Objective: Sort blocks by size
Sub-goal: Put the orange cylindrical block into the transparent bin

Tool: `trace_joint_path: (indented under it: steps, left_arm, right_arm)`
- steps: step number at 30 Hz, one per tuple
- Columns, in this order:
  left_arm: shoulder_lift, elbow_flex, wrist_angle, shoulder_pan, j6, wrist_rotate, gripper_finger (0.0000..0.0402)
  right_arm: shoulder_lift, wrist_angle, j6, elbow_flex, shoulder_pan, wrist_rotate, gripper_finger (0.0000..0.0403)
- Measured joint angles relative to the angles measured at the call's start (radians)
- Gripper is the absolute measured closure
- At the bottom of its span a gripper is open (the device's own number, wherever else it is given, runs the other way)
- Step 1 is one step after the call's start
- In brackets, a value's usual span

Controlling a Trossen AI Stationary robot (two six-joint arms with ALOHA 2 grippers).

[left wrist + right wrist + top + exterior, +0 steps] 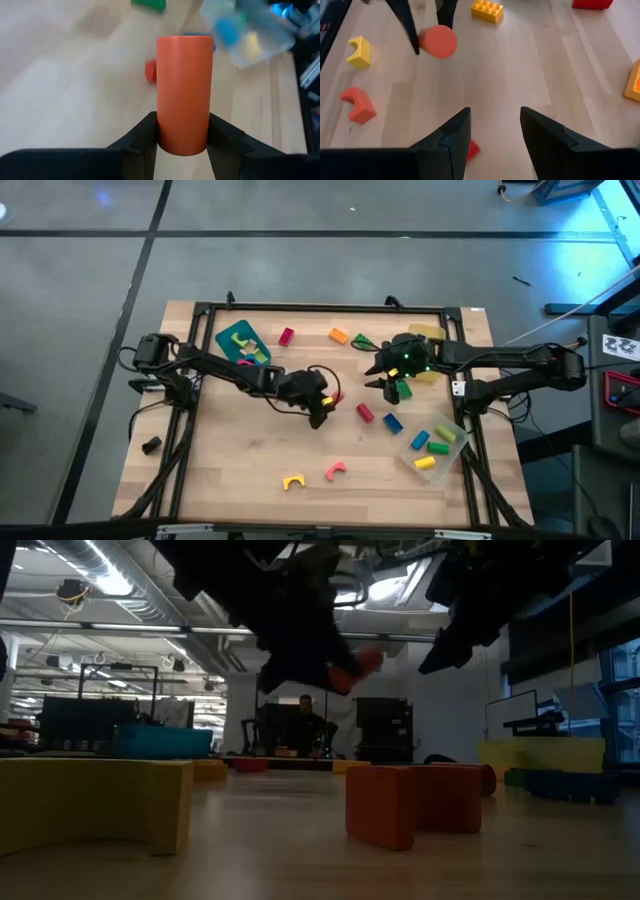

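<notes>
The left gripper (182, 137) hangs above the middle of the wooden table (240, 470), its two dark fingers closed snugly on the lower end of a smooth orange cylinder (184, 92), which stands up out of the grip and is lifted clear of the boards; in the low view the same cylinder (350, 670) shows well above the tabletop.

Left of that gripper, at the table's far side, lies a teal tray (242, 342) with a few blocks in it; a pink block (287, 336) lies just beside the tray; a yellow arch (292, 481) and a pink arch (335, 471) lie on the near side of the gripper.

To the right of it lie a short red cylinder (365, 412) and a blue block (392, 422); the right gripper (492, 130) hovers over bare wood beyond them, fingers parted by a moderate gap and holding nothing; a clear tray (436, 448) with blue, green and yellow pieces sits nearer than it, at the table's right edge.
</notes>
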Motion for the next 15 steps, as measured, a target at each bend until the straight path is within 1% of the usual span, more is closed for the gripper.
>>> trace_joint_path:
  steps: [3,7,12,15]
  left_arm:
    - [0.000,0.000,0.063,0.013,0.057,-0.030,0.0280]
    - [0.000,0.000,0.105,0.025,0.132,-0.096,0.0279]
    - [0.000,0.000,0.159,0.023,0.239,-0.194,0.0281]
    - [0.000,-0.001,0.209,0.021,0.286,-0.222,0.0279]
  right_arm:
    - [0.041,0.072,0.047,0.000,0.000,0.000,0.0230]
    - [0.088,0.199,0.057,0.000,0.000,0.002,0.0230]
    - [0.097,0.330,0.055,-0.001,-0.001,-0.044,0.0230]
    - [0.096,0.375,0.053,-0.001,-0.001,-0.080,0.0230]
